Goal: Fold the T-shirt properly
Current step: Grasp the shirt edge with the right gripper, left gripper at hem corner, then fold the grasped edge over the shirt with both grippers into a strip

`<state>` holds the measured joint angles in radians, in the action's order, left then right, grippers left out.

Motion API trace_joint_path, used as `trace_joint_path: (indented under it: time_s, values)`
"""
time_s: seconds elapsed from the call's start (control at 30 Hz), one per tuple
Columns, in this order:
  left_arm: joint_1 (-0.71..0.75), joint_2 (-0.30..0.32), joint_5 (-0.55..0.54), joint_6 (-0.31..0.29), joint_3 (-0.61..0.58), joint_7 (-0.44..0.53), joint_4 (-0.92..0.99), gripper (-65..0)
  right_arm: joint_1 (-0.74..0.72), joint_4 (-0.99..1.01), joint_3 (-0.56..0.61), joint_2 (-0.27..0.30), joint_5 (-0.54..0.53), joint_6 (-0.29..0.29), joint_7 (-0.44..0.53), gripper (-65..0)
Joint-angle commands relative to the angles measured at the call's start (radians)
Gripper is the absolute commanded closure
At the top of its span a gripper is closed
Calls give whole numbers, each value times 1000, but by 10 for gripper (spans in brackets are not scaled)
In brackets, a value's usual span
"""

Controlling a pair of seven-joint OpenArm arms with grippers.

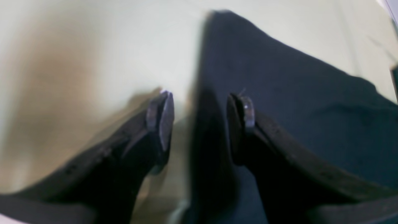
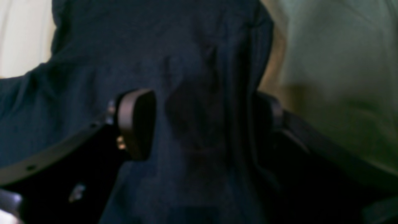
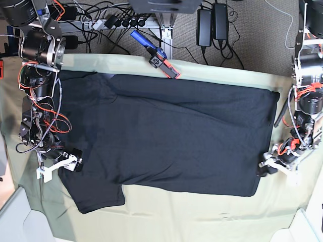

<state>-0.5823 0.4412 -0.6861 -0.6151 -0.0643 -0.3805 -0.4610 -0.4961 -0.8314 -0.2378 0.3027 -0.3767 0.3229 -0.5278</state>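
Two tools stood spread, apparently gripping nothing, by the T-shirt, stretched crosswise over the counter mid-frame: the left tool nearer its right-hand edge, the right tool (fittingly) nearer its left-hand edge.

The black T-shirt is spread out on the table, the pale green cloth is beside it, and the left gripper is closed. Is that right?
Not quite: the left gripper is open, as the left wrist view shows. The rest holds: the black T-shirt is spread out, with the pale green cloth beside it.
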Motion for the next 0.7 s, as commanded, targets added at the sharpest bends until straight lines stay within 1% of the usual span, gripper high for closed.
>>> trace_joint_path:
  time_s: [0.0, 0.13, 0.3, 0.33, 0.37, 0.43, 0.5, 0.53, 0.57, 0.6, 0.67]
  values:
    - [-33, 6, -13, -33, 3, -3, -11, -311, -21, -12, -2, 13, -4, 29, -5, -443]
    - [-32, -29, -13, -34, 3, -42, -11, -311, -21, -12, -2, 13, -5, 29, -4, -443]
    - [-36, -50, -16, -34, 3, -42, -11, -301, -21, -12, -2, 13, -8, 29, -4, -443]
    - [-36, -50, -25, -42, 3, -42, -14, -271, -21, -12, -2, 13, -8, 29, -4, -443]
    - [-35, -50, -32, -55, 3, -43, -16, -223, -21, -12, -2, 13, -8, 29, -4, -443]
    - [-35, -50, -39, -56, 3, -42, -17, -109, -21, -12, -2, 13, -8, 29, -4, -443]
    - [-35, -50, -66, -56, 3, -36, -17, -27, -21, -12, -2, 13, -8, 29, -3, -431]
    - [-35, -48, -79, -56, 3, -34, -17, -4, -22, -12, -2, 13, -8, 29, -3, -389]
    - [-36, -46, -92, -56, 3, -34, -17, 0, -22, -12, -2, 13, -8, 29, -2, -313]
    - [-36, -42, -107, -56, 3, -33, -17, 0, -22, -12, -2, 13, -8, 29, 1, -215]
    - [-35, -31, -121, -61, 3, -32, -17, 0, -21, -12, -2, 13, -8, 29, 0, 0]
